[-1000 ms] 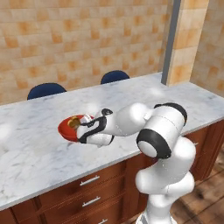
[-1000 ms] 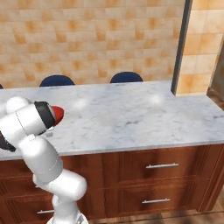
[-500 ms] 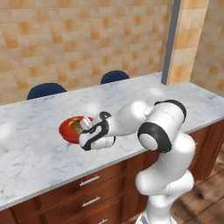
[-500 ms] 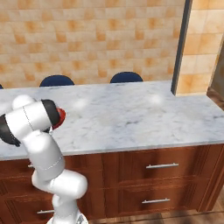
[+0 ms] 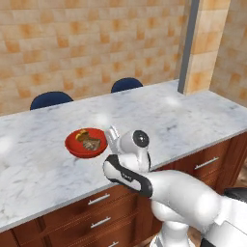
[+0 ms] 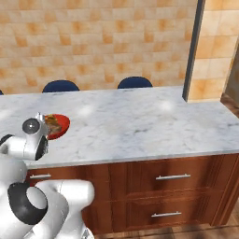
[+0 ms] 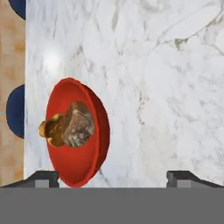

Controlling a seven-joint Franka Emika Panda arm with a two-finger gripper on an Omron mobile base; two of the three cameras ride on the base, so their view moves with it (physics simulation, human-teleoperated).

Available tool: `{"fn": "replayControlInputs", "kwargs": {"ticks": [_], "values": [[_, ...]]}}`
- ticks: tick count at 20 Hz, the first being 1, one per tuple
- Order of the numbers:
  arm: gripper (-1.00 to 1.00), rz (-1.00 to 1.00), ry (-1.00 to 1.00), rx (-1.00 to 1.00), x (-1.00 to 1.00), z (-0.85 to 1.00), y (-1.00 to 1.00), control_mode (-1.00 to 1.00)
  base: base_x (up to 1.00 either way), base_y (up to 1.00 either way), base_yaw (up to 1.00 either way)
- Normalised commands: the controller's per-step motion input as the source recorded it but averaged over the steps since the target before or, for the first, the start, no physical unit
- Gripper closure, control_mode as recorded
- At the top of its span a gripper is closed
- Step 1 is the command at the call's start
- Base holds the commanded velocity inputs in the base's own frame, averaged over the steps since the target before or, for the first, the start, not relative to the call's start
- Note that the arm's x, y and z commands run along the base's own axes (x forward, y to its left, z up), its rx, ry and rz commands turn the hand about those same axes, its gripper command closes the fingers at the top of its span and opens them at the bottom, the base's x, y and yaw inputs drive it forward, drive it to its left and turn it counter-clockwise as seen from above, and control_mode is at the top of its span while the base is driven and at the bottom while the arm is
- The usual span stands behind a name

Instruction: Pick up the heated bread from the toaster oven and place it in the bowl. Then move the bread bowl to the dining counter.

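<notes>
The red bowl (image 5: pixel 73 144) rests on the dining counter (image 5: pixel 183 120), a marble top over brown drawers. The heated bread (image 7: pixel 49 130), golden-orange, lies in the bowl (image 7: pixel 103 131) against a darker grey-brown lump (image 7: pixel 79 124). My gripper (image 5: pixel 113 136) hovers just right of the bowl and nearer the counter's front edge, open and holding nothing. In the hand view the fingertips (image 7: pixel 43 177) stand wide apart, with the bowl's rim close to the left one. From the right base view the bowl (image 6: pixel 62 127) sits just beyond my gripper (image 6: pixel 39 116). The toaster oven is out of view.
Two blue chair backs (image 5: pixel 50 100) (image 5: pixel 126 85) stand behind the counter (image 6: pixel 140 116). A tiled pillar with a grey edge (image 5: pixel 189 46) rises at the counter's far right. Bare marble (image 7: pixel 166 87) stretches to the right of the bowl.
The gripper has opened and let go of the bowl's rim, and the hand has drawn back toward the counter's front edge. The bowl has stayed in place.
</notes>
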Motion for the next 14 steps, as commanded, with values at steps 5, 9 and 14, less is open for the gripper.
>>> {"fn": "replayControlInputs", "kwargs": {"ticks": [5,9,14], "values": [[-1.0,-0.06,-0.25,0.13,-1.0,1.0,-0.73,-1.0,0.0,0.0,0.0],[-1.0,0.0,-0.27,0.19,-1.0,0.91,-0.89,-1.0,0.0,0.0,0.0],[-1.0,-0.06,-0.27,0.07,-0.5,0.28,-0.37,-1.0,0.0,0.0,0.0]]}}
